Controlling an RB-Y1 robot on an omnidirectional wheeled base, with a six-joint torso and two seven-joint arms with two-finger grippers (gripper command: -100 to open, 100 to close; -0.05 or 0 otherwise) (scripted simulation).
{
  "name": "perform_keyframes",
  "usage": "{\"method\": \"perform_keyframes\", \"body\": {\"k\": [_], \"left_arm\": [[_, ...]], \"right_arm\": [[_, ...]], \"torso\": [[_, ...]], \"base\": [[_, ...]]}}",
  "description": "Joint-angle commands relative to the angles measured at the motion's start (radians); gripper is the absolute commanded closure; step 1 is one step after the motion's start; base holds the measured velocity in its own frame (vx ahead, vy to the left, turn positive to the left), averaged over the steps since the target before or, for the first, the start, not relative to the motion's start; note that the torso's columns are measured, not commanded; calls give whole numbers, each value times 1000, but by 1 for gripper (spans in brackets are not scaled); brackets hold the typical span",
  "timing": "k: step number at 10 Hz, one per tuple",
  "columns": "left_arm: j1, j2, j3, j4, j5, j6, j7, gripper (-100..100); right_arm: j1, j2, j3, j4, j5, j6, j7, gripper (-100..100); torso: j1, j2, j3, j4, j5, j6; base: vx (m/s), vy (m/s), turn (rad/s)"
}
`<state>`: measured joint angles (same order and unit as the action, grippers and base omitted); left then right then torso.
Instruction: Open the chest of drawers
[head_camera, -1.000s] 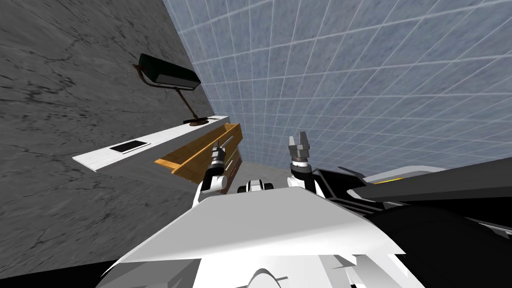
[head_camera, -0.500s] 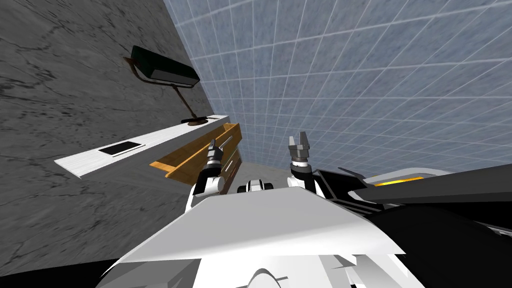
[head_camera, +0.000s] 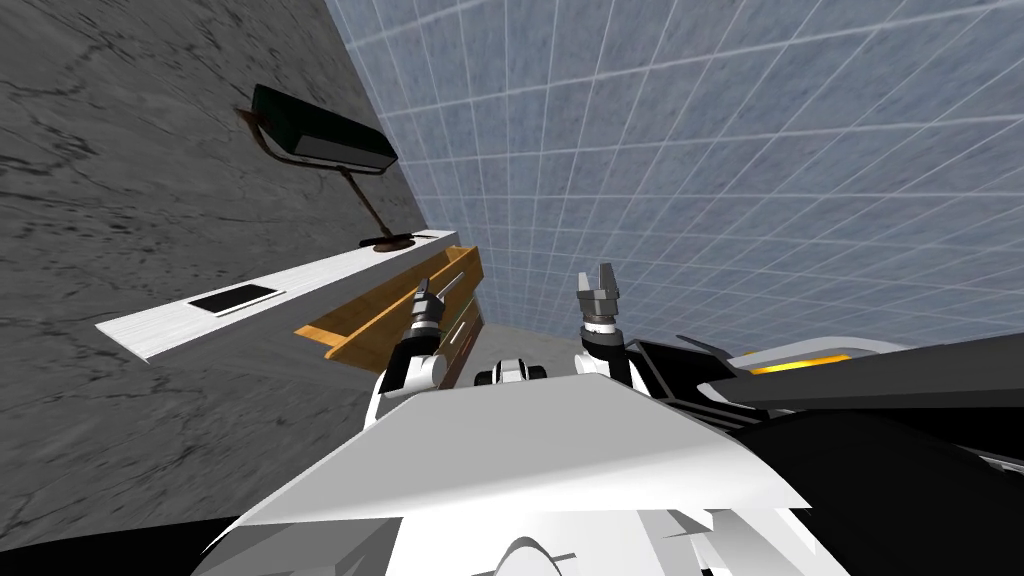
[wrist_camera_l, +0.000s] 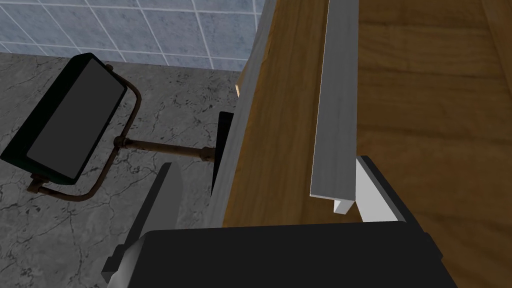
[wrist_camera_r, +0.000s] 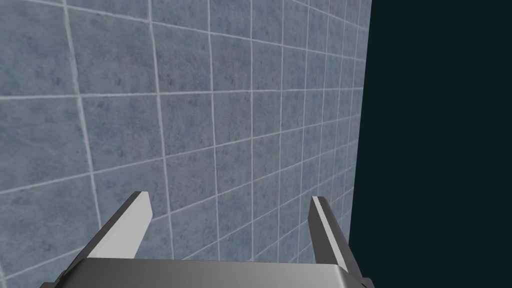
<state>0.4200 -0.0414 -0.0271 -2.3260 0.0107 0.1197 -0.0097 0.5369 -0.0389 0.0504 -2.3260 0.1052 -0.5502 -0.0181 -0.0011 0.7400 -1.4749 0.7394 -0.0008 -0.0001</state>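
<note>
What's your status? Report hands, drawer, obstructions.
Left hand open, grey handle between its fingers. Right hand open, apart from the chest. Top drawer stands pulled out. Lamp on chest top, out of the way.

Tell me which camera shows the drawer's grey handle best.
The left wrist view: the handle runs close up along the wooden drawer front, its end between the left gripper's open fingers. The head view gives it as a thin sliver beside that gripper. The right wrist view looks elsewhere.
</note>
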Motion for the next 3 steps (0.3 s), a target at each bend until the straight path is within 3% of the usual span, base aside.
{"method": "perform_keyframes", "body": {"k": [1,3], "left_arm": [[0,0,0,1,0,1,0,0],[1,0,0,1,0,1,0,0]], "right_arm": [[0,0,0,0,0,0,0,0],[0,0,0,0,0,0,0,0]], "torso": [[1,0,0,0,0,0],[1,-1,-1,-1,1,0]], "base": [[0,0,0],[0,0,0]]}}
